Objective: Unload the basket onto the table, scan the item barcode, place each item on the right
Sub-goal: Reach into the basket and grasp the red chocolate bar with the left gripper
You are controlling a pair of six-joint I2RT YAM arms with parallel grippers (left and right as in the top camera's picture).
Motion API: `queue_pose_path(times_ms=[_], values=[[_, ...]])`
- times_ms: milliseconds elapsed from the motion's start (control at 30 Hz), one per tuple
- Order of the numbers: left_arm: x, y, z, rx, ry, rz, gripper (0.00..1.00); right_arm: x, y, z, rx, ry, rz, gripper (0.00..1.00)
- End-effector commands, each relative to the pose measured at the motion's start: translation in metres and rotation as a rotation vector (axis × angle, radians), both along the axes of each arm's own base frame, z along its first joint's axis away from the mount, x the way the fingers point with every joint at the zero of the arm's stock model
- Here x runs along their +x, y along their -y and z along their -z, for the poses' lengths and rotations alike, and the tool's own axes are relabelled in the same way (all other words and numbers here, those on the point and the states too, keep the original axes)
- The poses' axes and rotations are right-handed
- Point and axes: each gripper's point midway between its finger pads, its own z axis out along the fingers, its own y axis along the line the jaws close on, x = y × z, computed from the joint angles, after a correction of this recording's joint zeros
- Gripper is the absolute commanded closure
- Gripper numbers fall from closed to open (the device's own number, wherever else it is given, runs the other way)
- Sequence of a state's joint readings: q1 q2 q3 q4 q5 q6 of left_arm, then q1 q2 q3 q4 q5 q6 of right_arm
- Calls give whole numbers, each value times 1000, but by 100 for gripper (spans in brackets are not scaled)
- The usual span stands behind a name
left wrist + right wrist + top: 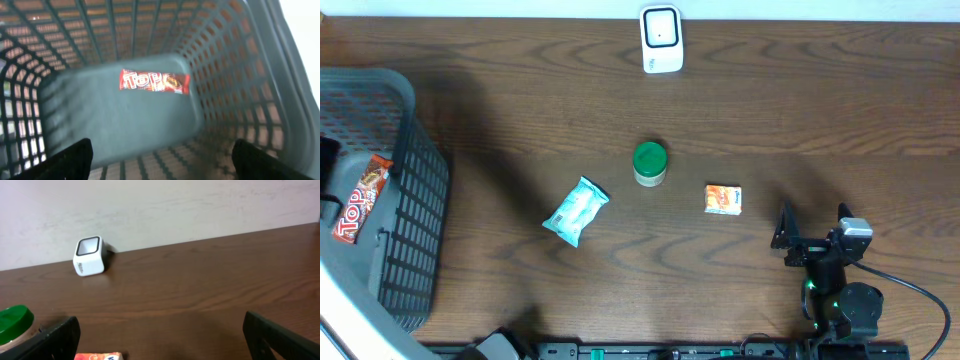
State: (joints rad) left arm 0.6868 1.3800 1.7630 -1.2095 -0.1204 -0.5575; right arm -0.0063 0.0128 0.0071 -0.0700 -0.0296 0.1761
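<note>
A red "TOP" candy bar [154,82] lies flat on the floor of the grey basket [235,85], also seen in the overhead view as the bar [361,198]. My left gripper [162,150] hangs above the basket, open, with nothing between its fingers. The white barcode scanner [661,40] stands at the table's far edge, and shows as the scanner [89,256] in the right wrist view. My right gripper [814,225] rests low at the front right, open and holding nothing [161,322].
On the brown table lie a teal packet [576,211], a green-lidded jar [649,163] and a small orange packet [723,199]. The orange packet [97,356] sits just ahead of my right gripper's left finger. The basket [420,200] fills the left side.
</note>
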Motion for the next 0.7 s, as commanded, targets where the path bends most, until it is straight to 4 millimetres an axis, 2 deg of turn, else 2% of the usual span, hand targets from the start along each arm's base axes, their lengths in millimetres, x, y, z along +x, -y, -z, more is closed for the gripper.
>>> queue_pose_path(times_ms=[0,67,133,233,400,533,667], values=[[17,-26,17,49,-92,135,8,0,-2,1,6,-3,-8,1],[29,-36,32,88,-185,260,7,0,-2,1,6,-3,-8,1],[37,-42,55,84,-279,371,7,0,-2,1,6,-3,-8,1],[52,-37,93,36,-360,572,11,0,-2,1,6,-3,-8,1],[61,-47,132,27,-466,715,10,0,-2,1,6,-3,-8,1],[69,-53,163,30,-551,860,4,0,-2,1,6,-3,-8,1],[68,-67,197,-2,-650,880,1,0,-2,1,6,-3,-8,1]])
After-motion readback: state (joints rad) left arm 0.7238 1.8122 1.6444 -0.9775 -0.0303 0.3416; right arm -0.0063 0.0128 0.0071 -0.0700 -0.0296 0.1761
